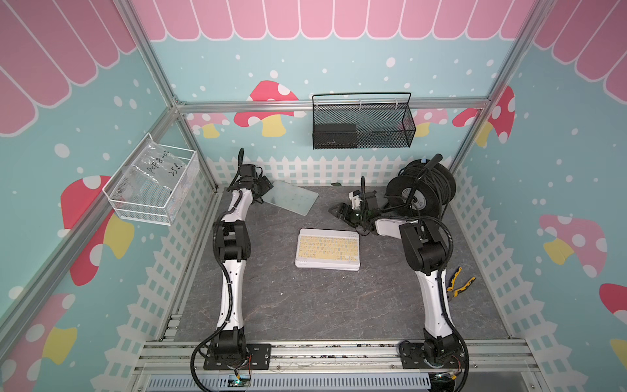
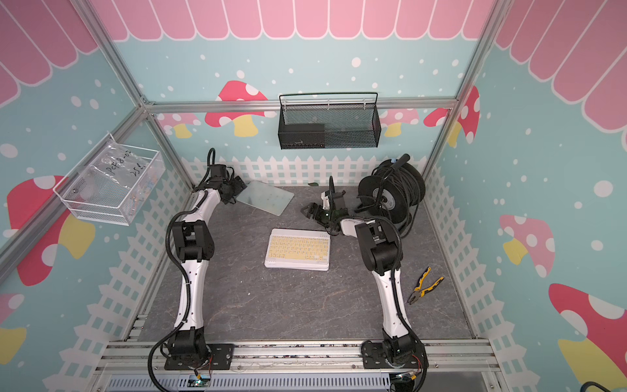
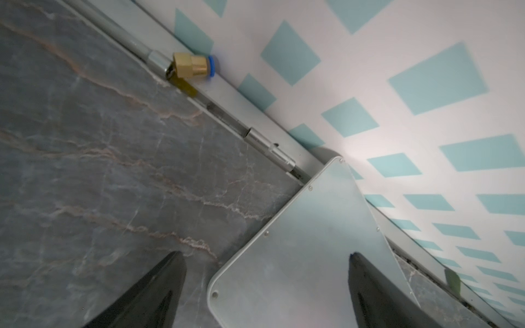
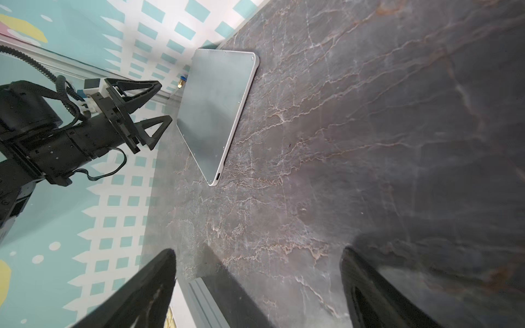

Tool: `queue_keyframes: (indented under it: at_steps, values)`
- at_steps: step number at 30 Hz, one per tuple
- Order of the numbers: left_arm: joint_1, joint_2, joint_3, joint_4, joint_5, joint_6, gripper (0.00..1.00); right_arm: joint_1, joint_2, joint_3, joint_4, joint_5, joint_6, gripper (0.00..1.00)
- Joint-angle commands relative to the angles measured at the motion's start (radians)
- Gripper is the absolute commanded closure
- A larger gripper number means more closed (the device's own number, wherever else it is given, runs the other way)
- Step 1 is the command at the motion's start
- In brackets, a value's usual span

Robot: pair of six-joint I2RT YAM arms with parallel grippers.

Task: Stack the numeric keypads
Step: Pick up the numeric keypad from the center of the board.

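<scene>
Black cable reel [image 1: 420, 191] far right corner; yellow-handled pliers [image 2: 420, 288] near right wall; mesh basket [image 1: 383, 133] (black) on back wall.

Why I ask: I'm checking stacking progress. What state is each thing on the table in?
keypad stack: yellow-keyed one on top, face up.
lone keypad: back side up, apart from the stack.
left gripper: open, at the lone keypad, not gripping it.
right gripper: open, empty.
cable reel: upright, cable wound on.
pliers: lying flat, handles spread.

Near side: tabletop [image 1: 305, 305] bare, wide passage.
Middle: keypad stack [image 1: 327, 249] blocks.
Far right: cable reel [image 1: 422, 190] crowds corner.
</scene>
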Motion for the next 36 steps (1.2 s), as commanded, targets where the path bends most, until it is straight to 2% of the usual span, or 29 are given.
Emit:
queue_keyframes:
  at_steps: [1, 5, 9, 13, 19, 24, 28, 31, 34, 36]
  values:
    - [0.001, 0.093, 0.067, -0.018, 0.086, -0.039, 0.08, 0.006, 0.035, 0.03, 0.005, 0.008, -0.007, 0.08]
    - [-0.034, 0.085, 0.039, -0.037, 0.165, -0.007, 0.08, 0.006, 0.043, 0.052, 0.004, 0.047, -0.019, 0.07]
    - [-0.096, 0.05, -0.009, -0.082, 0.219, 0.065, 0.09, 0.006, 0.103, 0.142, 0.008, 0.093, -0.013, 0.07]
    - [-0.19, 0.016, -0.065, -0.134, 0.206, 0.16, 0.09, 0.006, 0.187, 0.261, -0.011, 0.104, 0.009, 0.08]
    - [-0.29, -0.003, -0.098, -0.154, 0.183, 0.197, 0.09, 0.004, 0.232, 0.391, -0.294, 0.246, -0.035, 0.09]
    - [-0.318, 0.004, -0.075, -0.154, 0.181, 0.193, 0.09, 0.004, 0.204, 0.363, -0.39, 0.296, -0.068, 0.09]
    - [-0.318, 0.012, -0.062, -0.155, 0.183, 0.184, 0.09, 0.003, 0.158, 0.278, -0.267, 0.265, -0.067, 0.1]
    - [-0.319, 0.007, -0.073, -0.157, 0.178, 0.184, 0.09, -0.009, 0.123, 0.181, -0.101, 0.276, -0.007, 0.12]
    - [-0.318, 0.006, -0.086, -0.156, 0.176, 0.181, 0.09, -0.025, 0.108, 0.044, 0.175, 0.259, 0.126, 0.22]
    - [-0.318, 0.009, -0.092, -0.157, 0.178, 0.176, 0.1, -0.032, 0.118, -0.015, 0.329, 0.258, 0.227, 0.34]
